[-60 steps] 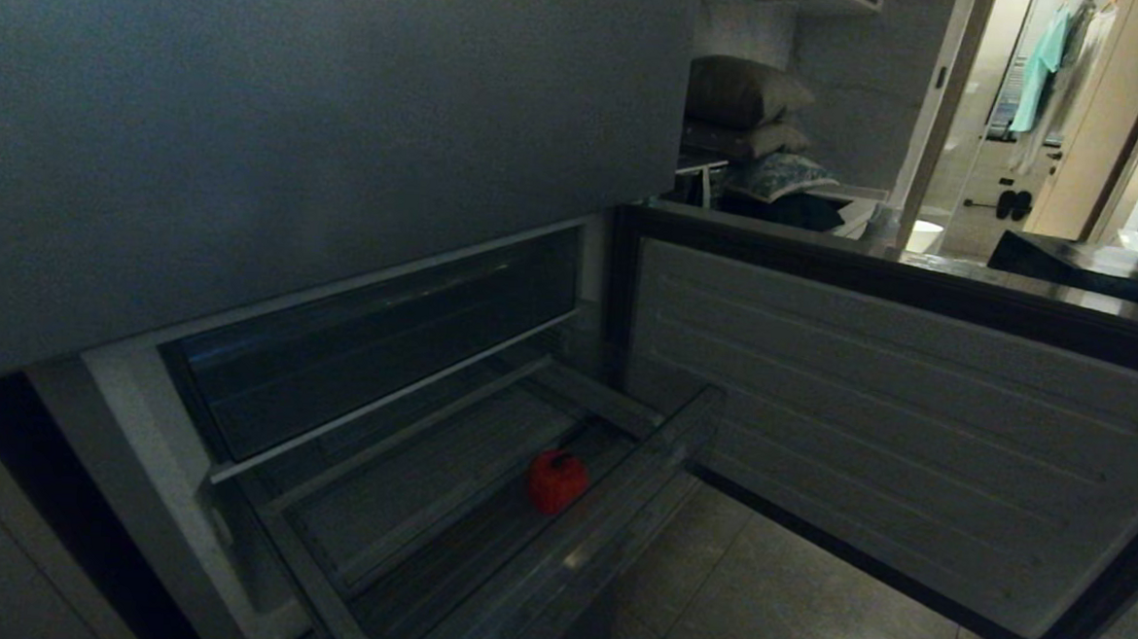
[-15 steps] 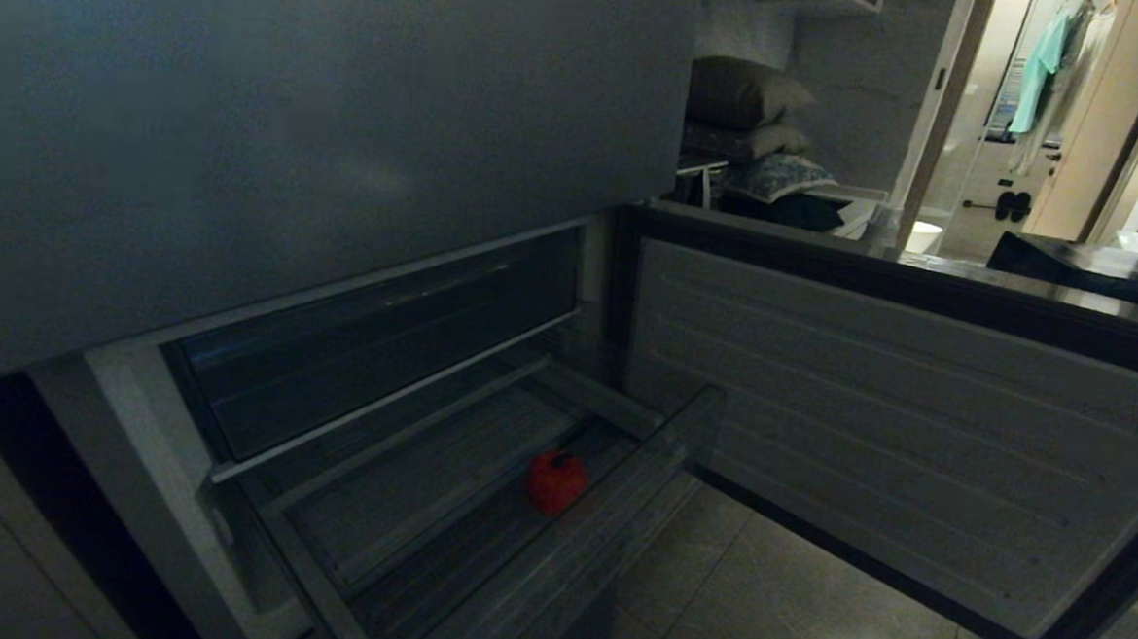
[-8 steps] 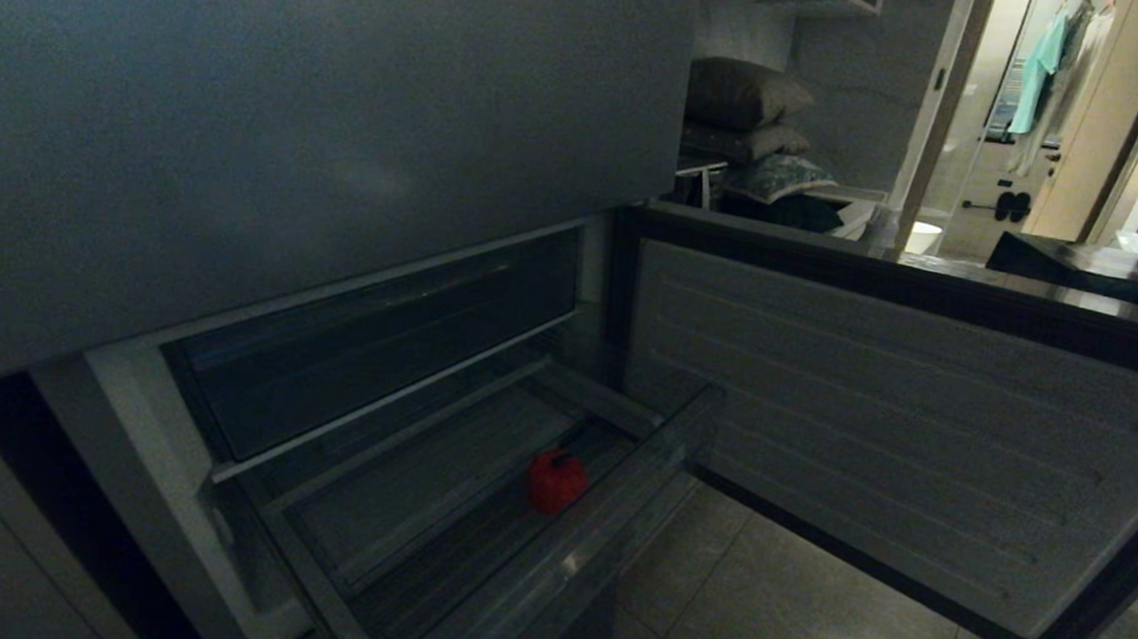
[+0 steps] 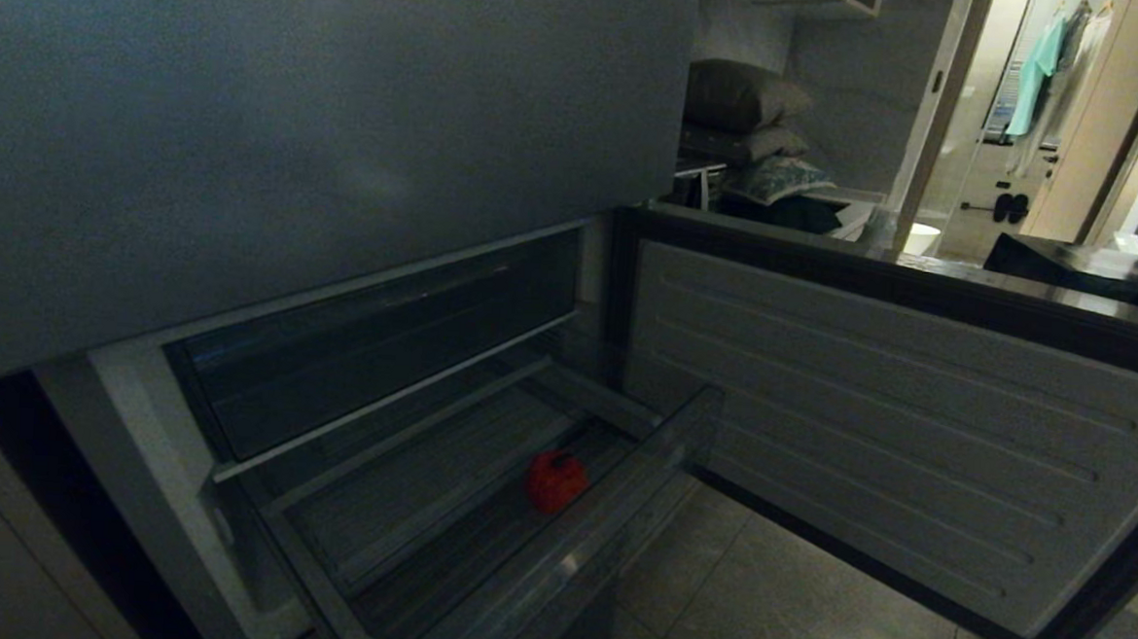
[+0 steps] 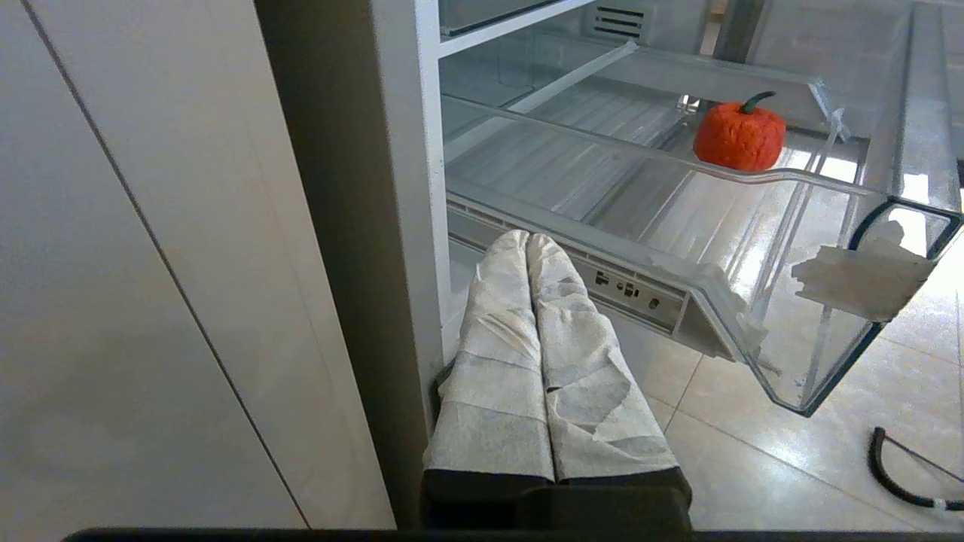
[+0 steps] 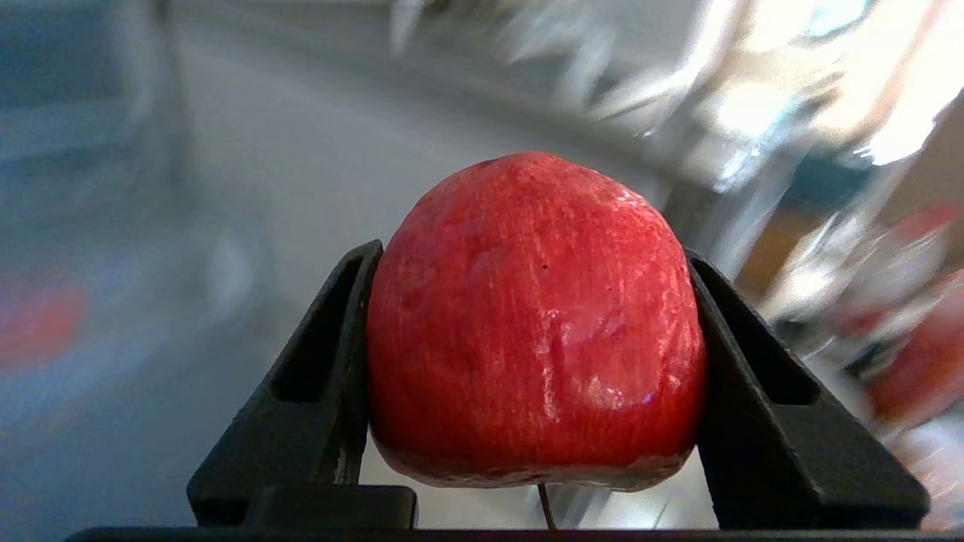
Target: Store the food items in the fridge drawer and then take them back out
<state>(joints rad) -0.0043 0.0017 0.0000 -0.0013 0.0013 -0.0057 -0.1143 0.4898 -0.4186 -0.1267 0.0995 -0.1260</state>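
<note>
**Red apple clamped in the right claw, red pepper lying in the drawer**

Black fingers (image 6: 324, 376) of the right gripper (image 6: 531, 361) press against both flanks of a glossy red apple (image 6: 535, 316), holding it squarely between them; a thin stem shows at the fruit's lower edge. Everything behind the apple is smeared by blur, so where this claw hangs cannot be told, and it does not show in the head view.

White-wrapped fingers (image 5: 497, 339) of the left gripper (image 5: 531, 248) lie pressed together, holding nothing, low beside the grey fridge frame (image 5: 354, 226) and just under the drawer's slide rail.

Beyond them, the clear-plastic fridge drawer (image 4: 566, 563) stands pulled out over the tiled floor (image 4: 787, 613). A small red pepper-shaped food with a green stem (image 4: 556, 480) sits on its ribbed floor, near the front lip and toward the right side. To the right, the fridge door (image 4: 876, 414) hangs wide open, its ribbed white inner face showing.
</note>
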